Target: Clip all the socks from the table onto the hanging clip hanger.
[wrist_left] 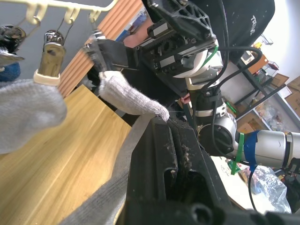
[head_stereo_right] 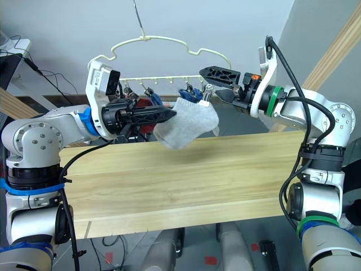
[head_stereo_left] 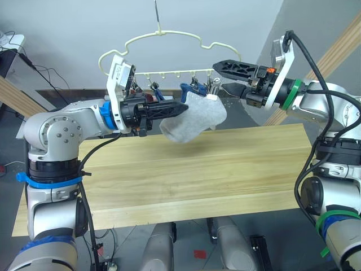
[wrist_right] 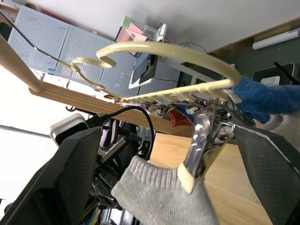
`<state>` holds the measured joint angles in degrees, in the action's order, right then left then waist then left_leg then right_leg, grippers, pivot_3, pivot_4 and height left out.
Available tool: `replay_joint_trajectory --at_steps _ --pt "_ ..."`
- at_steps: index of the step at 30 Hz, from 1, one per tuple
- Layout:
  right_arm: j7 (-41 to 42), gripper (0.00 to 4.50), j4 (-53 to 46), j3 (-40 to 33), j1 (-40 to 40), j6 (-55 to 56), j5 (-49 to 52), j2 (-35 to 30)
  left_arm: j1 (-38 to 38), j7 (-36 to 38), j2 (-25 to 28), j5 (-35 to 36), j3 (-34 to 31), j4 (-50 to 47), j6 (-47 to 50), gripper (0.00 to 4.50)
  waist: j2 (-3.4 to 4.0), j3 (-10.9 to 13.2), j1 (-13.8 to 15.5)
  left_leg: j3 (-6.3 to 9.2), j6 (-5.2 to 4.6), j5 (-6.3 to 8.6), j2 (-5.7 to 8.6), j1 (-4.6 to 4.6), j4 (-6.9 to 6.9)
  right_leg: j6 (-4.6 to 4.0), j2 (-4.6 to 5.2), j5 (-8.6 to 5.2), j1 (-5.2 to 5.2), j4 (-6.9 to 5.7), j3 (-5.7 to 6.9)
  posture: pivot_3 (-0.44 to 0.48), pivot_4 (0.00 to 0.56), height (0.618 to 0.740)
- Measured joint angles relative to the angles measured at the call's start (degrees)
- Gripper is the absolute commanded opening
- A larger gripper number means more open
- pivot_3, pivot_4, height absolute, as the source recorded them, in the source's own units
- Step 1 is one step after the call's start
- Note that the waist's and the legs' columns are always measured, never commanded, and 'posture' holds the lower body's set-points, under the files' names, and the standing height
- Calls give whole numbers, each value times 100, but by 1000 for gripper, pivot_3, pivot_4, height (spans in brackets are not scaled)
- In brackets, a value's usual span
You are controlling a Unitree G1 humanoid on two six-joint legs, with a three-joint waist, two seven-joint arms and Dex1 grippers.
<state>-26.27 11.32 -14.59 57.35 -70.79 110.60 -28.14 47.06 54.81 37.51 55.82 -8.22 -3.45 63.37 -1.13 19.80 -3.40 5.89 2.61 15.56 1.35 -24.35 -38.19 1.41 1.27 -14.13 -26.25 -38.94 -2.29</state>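
while a light grey sock (head_stereo_left: 194, 121) hangs in the air above the table (head_stereo_left: 169, 175), we hold it at two places: its cuff sits in a metal clip (wrist_right: 199, 150) on the clip hanger (head_stereo_left: 163, 42), and the other side of the cuff is pinched between the closed fingers of our left gripper (head_stereo_left: 179, 106). it looks light, soft and limp, sagging between those two points, so we judge it will fold and slide rather than keep any shape; the ribbed cuff edge is the best place to take hold, since it is thicker and less likely to slip out of a clip. our right gripper (head_stereo_left: 221, 77) waits just beside the clip with its fingers spread wide on either side of it, touching nothing that we can see. counting, we see one grey sock in hand, at least one blue sock (head_stereo_left: 193, 90) already clipped just beside it, and something rust red (head_stereo_right: 145, 104) hanging farther along the bar behind our left gripper; whether a second grey sock is among them we cannot tell. the tabletop carries no socks where we can see it, so we judge the task is close to its end. one hanger, a row of small clips, two grippers.
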Motion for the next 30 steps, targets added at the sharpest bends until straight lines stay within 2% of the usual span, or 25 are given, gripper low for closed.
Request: replay_joint_trajectory --at_steps 5,8,12,16,19,22,26,30 --pt "143 4470 -233 264 -307 -67 41 -698 -22 -38 4 -7 0 -2 -3 0 -1 0 13 2 0 0 0 -2 1 0 0 0 1 4 2 -29 361 740" --pt "565 4470 -525 327 -633 -258 -174 -1311 -136 -42 19 -98 11 -15 -72 0 -3 2 21 0 0 0 2 -5 0 0 0 0 2 8 1 -36 358 740" --pt "2214 4470 -2029 557 -894 -489 -1630 -2305 -254 -151 -89 -351 151 -46 -302 0 -3 4 17 10 0 0 -4 -5 0 3 -11 -2 1 8 7 -54 354 740" --pt "3587 4470 -3157 815 -1299 4 -2934 -2585 -409 -286 -307 -502 324 -92 -417 0 -5 4 -11 4 1 0 -5 1 -12 4 -12 -2 3 -4 1 -71 347 740" --pt "4077 4500 -3781 902 -1704 539 -3684 -2517 -576 -356 -463 -579 398 -252 -528 513 -6 3 -8 8 6 -2 -5 0 -31 5 -10 -1 9 -7 3 -85 339 740" --pt "4233 4500 -4313 903 -2197 1258 -4520 -2287 -876 -430 -583 -577 486 -490 -532 1290 -6 3 0 8 16 -8 -2 -10 -54 18 -8 8 9 -7 -1 -85 335 740" --pt "4481 4500 -4900 929 -2906 2228 -5833 -2277 -1406 -560 -442 -738 500 -757 -633 2231 -7 3 5 12 18 -9 2 -12 -67 30 -7 16 11 -7 -6 -76 333 740" --pt "4569 4500 -5052 1073 -3513 2932 -6839 -2188 -1871 -859 -296 -870 283 -1124 -785 3110 -8 2 9 17 18 -10 -1 -7 -68 30 -8 24 15 -8 -9 -71 331 740"
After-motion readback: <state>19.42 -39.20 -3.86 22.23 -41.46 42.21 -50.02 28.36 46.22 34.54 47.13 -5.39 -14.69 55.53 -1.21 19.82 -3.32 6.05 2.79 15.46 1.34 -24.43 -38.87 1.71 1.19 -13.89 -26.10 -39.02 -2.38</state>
